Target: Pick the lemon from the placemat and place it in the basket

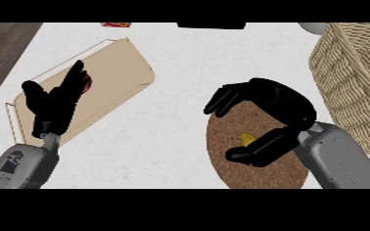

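A small yellow piece of the lemon (247, 138) shows on the round brown placemat (224, 151), low and right of centre. My right hand (278, 105) arches over it, fingers reaching left and bent downward, thumb (253, 151) below the lemon. The fingers stand apart from the thumb and the hand is open, hiding most of the lemon. I cannot tell whether it touches the fruit. The woven wicker basket (347, 73) stands at the right edge, just beyond that hand. My left hand (54, 103) rests open at the left, fingers up.
A tan cutting board (119, 73) lies diagonally at the left, with a red object (87, 84) partly hidden behind my left hand. At the counter's back edge are a red and yellow item (115, 24), a black object (211, 25) and a grey shape (312, 27).
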Robot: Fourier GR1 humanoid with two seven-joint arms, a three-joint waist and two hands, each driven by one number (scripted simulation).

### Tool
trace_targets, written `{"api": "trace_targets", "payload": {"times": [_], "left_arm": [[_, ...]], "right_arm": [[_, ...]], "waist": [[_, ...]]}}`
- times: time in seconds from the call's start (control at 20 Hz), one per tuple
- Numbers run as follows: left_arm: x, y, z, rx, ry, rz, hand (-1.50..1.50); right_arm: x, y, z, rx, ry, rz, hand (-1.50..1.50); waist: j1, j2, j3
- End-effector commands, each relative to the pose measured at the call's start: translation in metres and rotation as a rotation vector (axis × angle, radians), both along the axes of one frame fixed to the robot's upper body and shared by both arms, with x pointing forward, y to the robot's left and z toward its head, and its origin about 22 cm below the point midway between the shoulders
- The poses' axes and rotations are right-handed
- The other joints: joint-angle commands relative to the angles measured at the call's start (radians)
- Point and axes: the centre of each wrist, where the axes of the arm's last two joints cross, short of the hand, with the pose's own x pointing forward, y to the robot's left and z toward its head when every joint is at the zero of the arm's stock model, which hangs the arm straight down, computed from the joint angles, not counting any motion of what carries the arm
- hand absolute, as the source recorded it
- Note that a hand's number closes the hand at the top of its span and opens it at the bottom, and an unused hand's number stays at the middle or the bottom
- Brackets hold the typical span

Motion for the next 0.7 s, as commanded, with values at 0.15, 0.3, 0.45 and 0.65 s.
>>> {"api": "trace_targets", "payload": {"times": [0.15, 0.3, 0.45, 0.65], "left_arm": [[0.003, 0.048, 0.01, 0.016, 0.034, 0.022, 0.0], [-0.009, 0.029, -0.003, 0.028, 0.04, 0.006, 0.0], [-0.002, 0.038, 0.008, 0.019, 0.039, 0.031, 0.0], [-0.009, 0.045, -0.002, 0.028, 0.043, 0.031, 0.0]], "right_arm": [[-0.064, 0.045, -0.02, 0.036, -0.286, 0.086, -1.5], [-0.073, 0.037, 0.01, -0.108, -0.22, 0.048, -1.5], [-0.064, 0.023, 0.041, -0.333, -0.264, 0.006, -1.5], [-0.056, 0.006, 0.089, -0.592, -0.485, -0.191, -1.5]], "waist": [[-0.058, -0.003, -0.005], [-0.054, -0.004, -0.005], [-0.062, -0.008, -0.007], [-0.067, -0.011, -0.01]]}}
